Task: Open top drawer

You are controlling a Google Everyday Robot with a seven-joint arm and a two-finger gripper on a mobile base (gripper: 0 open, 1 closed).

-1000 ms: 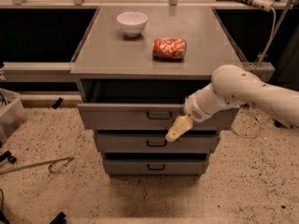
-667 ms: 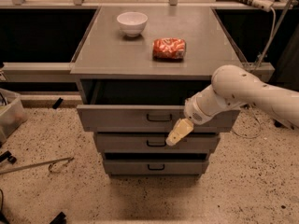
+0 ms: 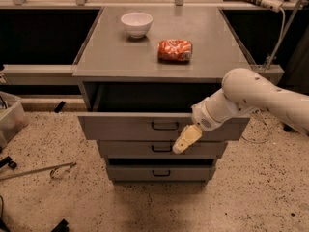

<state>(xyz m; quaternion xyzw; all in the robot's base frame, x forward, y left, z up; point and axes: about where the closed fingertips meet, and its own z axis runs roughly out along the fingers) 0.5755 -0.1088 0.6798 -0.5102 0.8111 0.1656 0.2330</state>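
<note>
The top drawer (image 3: 125, 127) of the grey metal cabinet stands pulled out a good way, its flat front forward of the two narrower drawers below, with a dark gap behind it under the cabinet top. Its small black handle (image 3: 164, 125) sits at the centre of the front. My gripper (image 3: 186, 139) with cream fingers hangs just below and right of that handle, in front of the middle drawer (image 3: 130, 149), not touching the handle. My white arm reaches in from the right.
On the cabinet top (image 3: 111, 52) stand a white bowl (image 3: 136, 23) and a red can on its side. The bottom drawer (image 3: 135, 173) is slightly out. A clear bin (image 3: 10, 120) and a metal rod (image 3: 38, 170) are on the speckled floor at left. Cables hang at right.
The top drawer has come out a little further. The gripper has stayed just below its handle.
</note>
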